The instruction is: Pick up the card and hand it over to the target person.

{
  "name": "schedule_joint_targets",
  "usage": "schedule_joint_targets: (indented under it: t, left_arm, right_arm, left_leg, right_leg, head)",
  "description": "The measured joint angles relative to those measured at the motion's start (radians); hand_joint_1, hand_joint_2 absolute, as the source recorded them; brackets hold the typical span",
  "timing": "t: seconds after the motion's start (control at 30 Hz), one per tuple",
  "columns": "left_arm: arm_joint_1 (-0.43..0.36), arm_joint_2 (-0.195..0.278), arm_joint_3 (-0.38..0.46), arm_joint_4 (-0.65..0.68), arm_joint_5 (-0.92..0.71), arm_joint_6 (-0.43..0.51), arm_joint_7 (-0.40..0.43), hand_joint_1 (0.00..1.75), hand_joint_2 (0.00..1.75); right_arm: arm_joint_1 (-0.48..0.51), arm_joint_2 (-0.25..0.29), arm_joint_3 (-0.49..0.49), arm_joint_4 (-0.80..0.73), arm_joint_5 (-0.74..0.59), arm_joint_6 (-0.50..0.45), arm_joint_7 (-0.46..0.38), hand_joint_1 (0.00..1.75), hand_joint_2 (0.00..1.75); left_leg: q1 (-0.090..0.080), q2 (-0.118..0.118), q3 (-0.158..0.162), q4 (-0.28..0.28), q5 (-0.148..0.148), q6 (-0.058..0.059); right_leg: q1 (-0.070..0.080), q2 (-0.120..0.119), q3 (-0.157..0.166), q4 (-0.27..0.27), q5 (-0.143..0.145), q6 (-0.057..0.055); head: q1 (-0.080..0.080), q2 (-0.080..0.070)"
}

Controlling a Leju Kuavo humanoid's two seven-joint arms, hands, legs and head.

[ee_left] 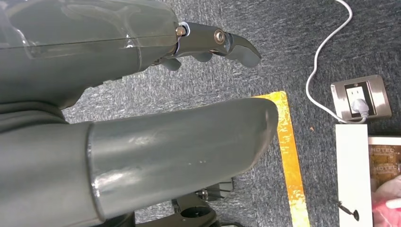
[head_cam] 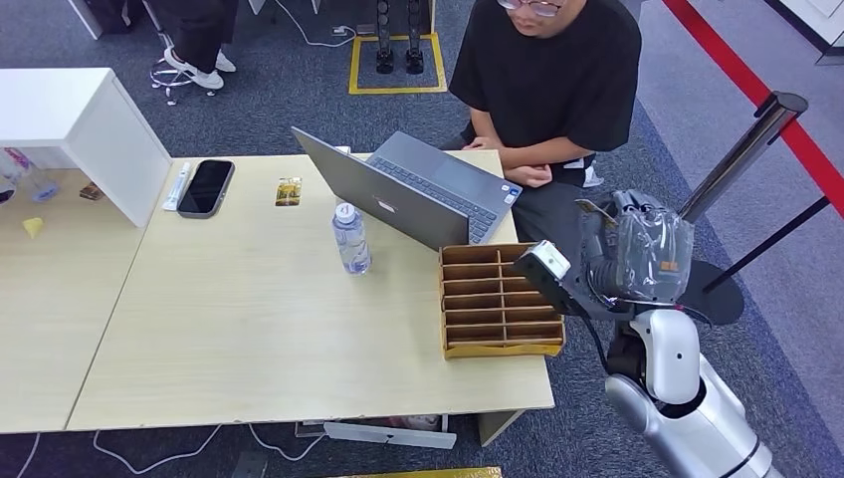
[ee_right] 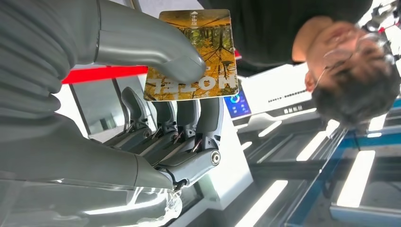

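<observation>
On the left of the head view, a white box (head_cam: 80, 124) stands on the pale wood-grain table (head_cam: 249, 329), with a black phone (head_cam: 205, 187) lying flat beside it and a second small card (head_cam: 289, 191) further along. A clear plastic water bottle (head_cam: 350, 239) stands upright near the open grey laptop (head_cam: 418, 189); to its right sits a brown slotted cardboard organiser (head_cam: 498, 299). The left hand (ee_left: 142, 132) hangs over grey carpet, holding nothing, its fingers apart and loosely extended. The right hand (ee_right: 156, 94), wrapped in a clear cover, is raised beside the table's right end, towards the seated person (head_cam: 547, 80). It pinches the card (ee_right: 194, 54) between its thumb and its dark fingers. The card is a thin, flat rectangle with a glossy printed forest picture; judge it light, fairly stiff and slippery. The grip sits on one end, leaving the far end free for the person to take.
</observation>
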Motion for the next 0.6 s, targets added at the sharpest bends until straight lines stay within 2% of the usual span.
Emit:
schedule_joint_targets:
  t: [0.27,0.6]
  left_arm:
    - [-0.009,-0.004,-0.009,0.0,-0.013,-0.004,0.01,0.0,0.0]
    - [-0.006,-0.006,-0.008,0.0,-0.016,-0.006,0.011,0.0,0.0]
  right_arm:
    - [-0.034,0.006,0.04,0.166,0.049,-0.007,-0.024,1.37,1.75]
    - [-0.024,0.027,0.086,0.273,0.034,0.016,-0.036,1.4,1.75]
  left_leg:
    - [0.001,0.0,0.002,-0.002,0.0,0.0]
    - [0.001,0.001,0.002,-0.002,0.0,0.0]
  right_leg:
    - [0.001,0.0,0.002,-0.002,0.001,0.0]
    - [0.001,0.001,0.002,-0.002,0.0,0.0]
  head:
    - [0.0,0.0]
    - [0.0,0.0]
